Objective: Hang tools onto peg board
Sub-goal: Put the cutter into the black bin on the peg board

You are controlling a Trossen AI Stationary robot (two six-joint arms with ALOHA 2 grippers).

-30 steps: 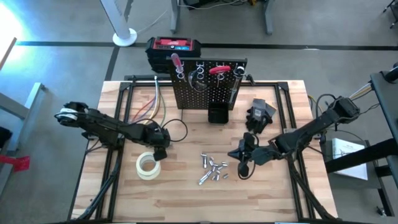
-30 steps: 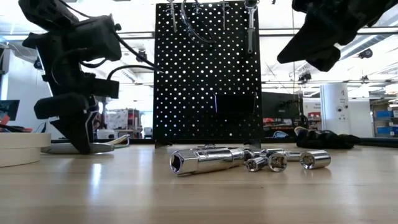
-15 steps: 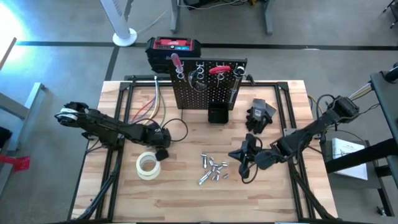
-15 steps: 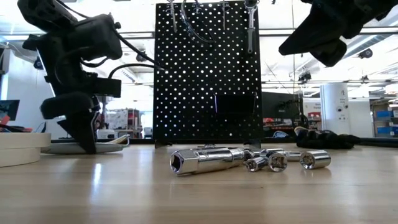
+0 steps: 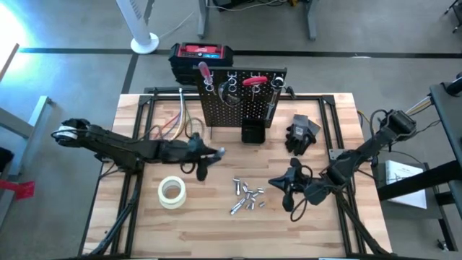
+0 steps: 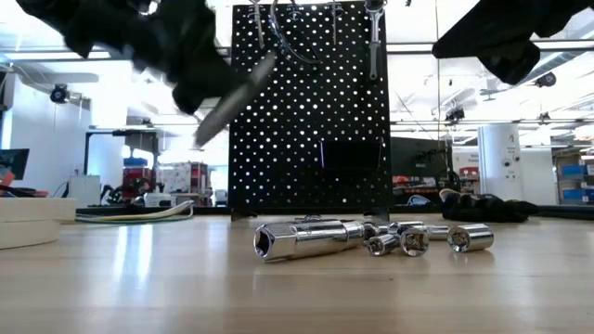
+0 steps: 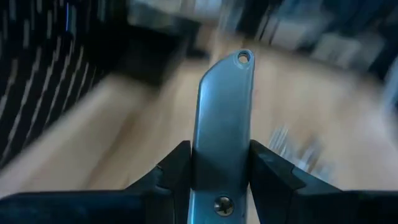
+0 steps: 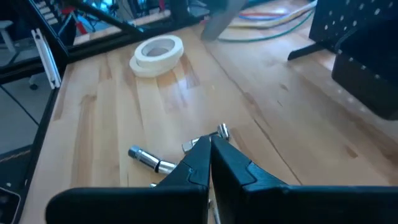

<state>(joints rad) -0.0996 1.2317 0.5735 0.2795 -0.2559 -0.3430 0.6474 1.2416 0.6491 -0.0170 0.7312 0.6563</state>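
The left gripper (image 5: pixel 208 154) hangs above the table (image 5: pixel 144 231), in front of the peg board (image 5: pixel 238 108) and toward its left, and its two fingers (image 7: pixel 177 171) are clamped on one flat grey metal tool (image 7: pixel 222 118). The tool has one small hole at its free end and one screw near the fingers; the rest of it is hidden inside the grip. In the low view it shows only as a pale smear against the board, and the arm around it is blurred too.

The right gripper (image 5: pixel 278 182) hovers over the right half of the table, its fingers pressed together with nothing between them. In the low view only a dark part of this arm shows at the top right corner.

Between the two grippers lies a cluster of short silvery bits (image 5: pixel 247 197). They lie too close together for an exact count; the low view shows one long socket piece (image 6: pixel 302 238) in front and at least three smaller ones beside it.

On the peg board hang two red-handled tools (image 5: pixel 204 71), one at the upper left and one near the middle (image 5: pixel 251 81), plus at least one longer grey tool (image 6: pixel 373 37). One small black bin (image 5: pixel 252 133) sits at the foot of the board.

Two stacked tape rolls lie on the left half of the table, one heap of black gloves (image 5: pixel 302 133) lies to the right of the board, and one red-and-black box (image 5: pixel 202 54) stands behind it, partly hidden.
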